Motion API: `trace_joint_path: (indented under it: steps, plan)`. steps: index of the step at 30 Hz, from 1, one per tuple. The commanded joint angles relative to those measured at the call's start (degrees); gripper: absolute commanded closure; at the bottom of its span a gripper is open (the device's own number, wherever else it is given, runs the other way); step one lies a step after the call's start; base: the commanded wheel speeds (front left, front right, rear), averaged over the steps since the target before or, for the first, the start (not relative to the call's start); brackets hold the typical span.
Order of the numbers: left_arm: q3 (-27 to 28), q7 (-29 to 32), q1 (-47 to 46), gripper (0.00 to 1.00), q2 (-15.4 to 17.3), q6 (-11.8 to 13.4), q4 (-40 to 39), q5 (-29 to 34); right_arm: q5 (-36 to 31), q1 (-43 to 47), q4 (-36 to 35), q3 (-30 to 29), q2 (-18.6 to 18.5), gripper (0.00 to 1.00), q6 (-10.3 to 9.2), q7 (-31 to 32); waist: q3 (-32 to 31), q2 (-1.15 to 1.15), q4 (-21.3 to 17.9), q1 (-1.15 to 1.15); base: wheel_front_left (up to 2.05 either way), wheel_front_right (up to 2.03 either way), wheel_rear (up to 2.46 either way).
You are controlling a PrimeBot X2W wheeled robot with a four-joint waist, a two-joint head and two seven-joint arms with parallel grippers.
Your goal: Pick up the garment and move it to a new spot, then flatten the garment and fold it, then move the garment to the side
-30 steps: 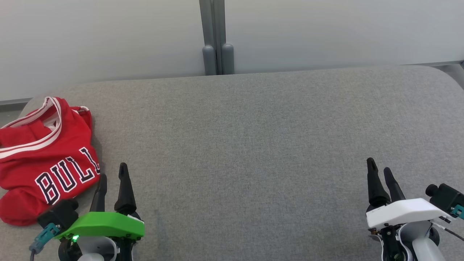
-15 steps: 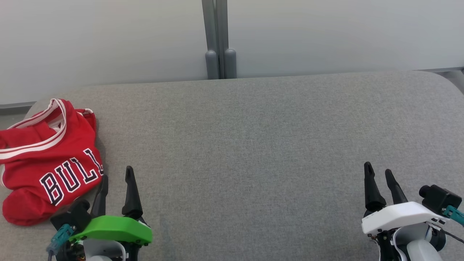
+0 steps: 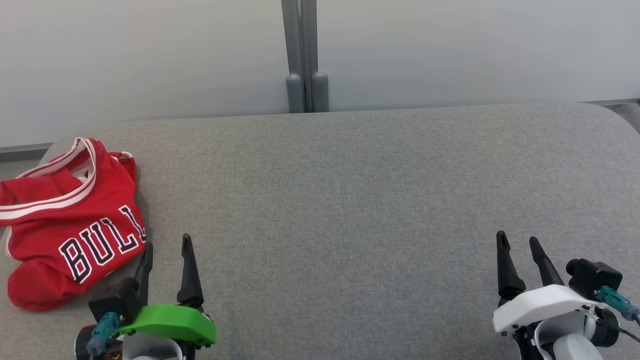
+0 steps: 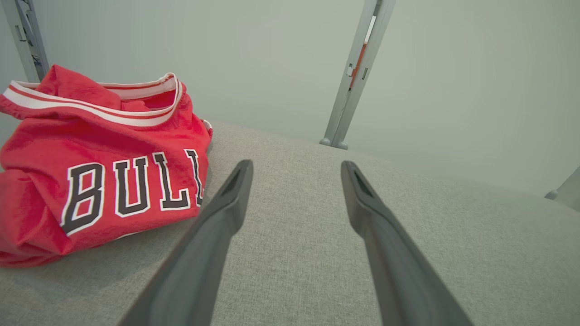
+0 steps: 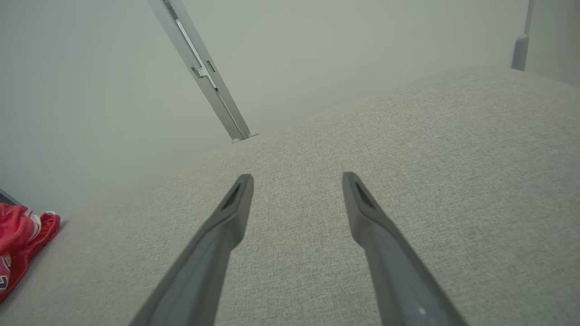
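Left gripper (image 3: 167, 241) is pointing forward over the grey cushion (image 3: 350, 200), its two dark fingers (image 4: 217, 226) standing wide apart and holding nothing. Bare grey fabric is showing through the gap in the left wrist view.

Crumpled on the cushion, the red jersey (image 3: 65, 220) is lying just to the left of the left gripper, reaching from beside its wrist to ahead of its fingertips. In the head view the left finger's tip is appearing right at the jersey's near edge. In the left wrist view a narrow strip of shadowed cushion is separating that finger from the jersey (image 4: 99, 158), so the two are reading as apart.

Printed side of the jersey is facing up: dark letters outlined in white, "BULL" legible before the fabric is curling under. A white-and-red striped band is running along the part lying farthest ahead-left of the gripper.

Well off to the right of it, the right gripper (image 3: 517, 236) is pointing forward over bare cushion, fingers likewise spread wide and empty. From this one the jersey is lying far to the left — a corner of the jersey (image 5: 18, 235) is showing at the left edge of the right wrist view.

Ahead of both grippers a grey post (image 3: 305, 60) is standing past the cushion's far edge, against a pale wall (image 3: 475, 50).
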Motion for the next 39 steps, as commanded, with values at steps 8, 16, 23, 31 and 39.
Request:
trace_joint_path:
  steps: [8,16,23,31,39]
  plan:
    - [0.1,-1.4,0.4,0.00,0.4,-0.8,2.0,2.3,-6.5,0.1,0.7,1.1,-0.4,0.00,0.02,-1.4,-0.2,0.00,0.2,0.00,0.00,0.00,0.00]
    - [-0.5,-2.3,0.1,0.00,0.4,-1.4,3.6,3.0,-11.3,0.0,1.1,1.4,-0.4,0.00,0.02,-2.3,-0.4,0.00,0.4,0.00,0.00,0.00,0.00]
    - [-1.1,-3.1,0.0,0.00,0.4,-0.9,4.0,5.4,-14.1,0.1,1.2,1.6,-0.4,0.00,0.01,-3.1,-0.4,0.00,0.5,0.00,0.00,0.00,0.00]
    - [-1.7,-3.9,0.0,0.00,0.4,-0.2,4.4,8.0,-17.3,0.3,1.5,1.8,-0.4,0.00,0.01,-3.9,-0.3,0.00,0.5,0.00,0.00,0.00,0.00]
    - [-1.7,-4.6,0.0,0.00,0.5,0.0,4.7,9.7,-20.0,0.4,1.6,2.2,-0.5,0.00,0.01,-4.5,-0.2,0.00,0.7,0.00,0.00,0.00,0.00]
